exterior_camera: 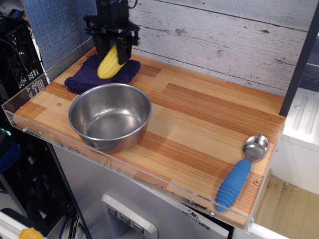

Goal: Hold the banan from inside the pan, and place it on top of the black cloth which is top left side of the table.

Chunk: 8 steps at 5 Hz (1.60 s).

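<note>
Yellow corn cob (109, 63) hangs tilted in your gripper (114, 49), clamped at its upper end, over the black cloth (85, 75). Release carefully: it could roll (tapered plastic) into the pan (109, 116) just beside.

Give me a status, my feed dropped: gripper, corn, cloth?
Gripper shut on the corn. Corn hanging over the dark cloth, not released. Steel bowl empty. Nothing in the way.

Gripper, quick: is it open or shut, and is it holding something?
Black gripper: shut on the yellow bumpy plastic corn cob, held over the dark purple fuzzy cloth.
</note>
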Each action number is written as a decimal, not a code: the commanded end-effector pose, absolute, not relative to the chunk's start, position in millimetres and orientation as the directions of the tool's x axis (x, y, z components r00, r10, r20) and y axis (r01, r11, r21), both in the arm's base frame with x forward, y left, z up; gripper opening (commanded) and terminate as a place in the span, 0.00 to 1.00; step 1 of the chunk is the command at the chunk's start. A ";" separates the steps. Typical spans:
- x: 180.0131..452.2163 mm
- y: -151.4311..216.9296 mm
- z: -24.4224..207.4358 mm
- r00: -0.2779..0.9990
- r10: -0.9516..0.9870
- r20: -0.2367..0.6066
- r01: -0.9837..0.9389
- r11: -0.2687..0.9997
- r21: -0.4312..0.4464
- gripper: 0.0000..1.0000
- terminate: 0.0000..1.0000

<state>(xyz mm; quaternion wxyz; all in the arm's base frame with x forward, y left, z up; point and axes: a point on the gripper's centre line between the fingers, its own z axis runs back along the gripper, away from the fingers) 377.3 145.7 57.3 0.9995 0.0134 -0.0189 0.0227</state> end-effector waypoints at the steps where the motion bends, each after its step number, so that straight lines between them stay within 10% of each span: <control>1: 374.4 164.4 80.7 0.997 0.047 0.057 -0.052 0.995 0.090 0.00 0.00; 4: 366.6 168.8 70.7 1.000 0.014 -0.012 -0.013 0.992 0.122 0.00 0.00; 5: 364.7 173.8 67.0 0.999 0.028 -0.039 -0.024 0.994 0.105 1.00 0.00; 8: 358.4 151.4 119.0 0.994 -0.013 0.109 0.001 0.994 0.107 1.00 0.00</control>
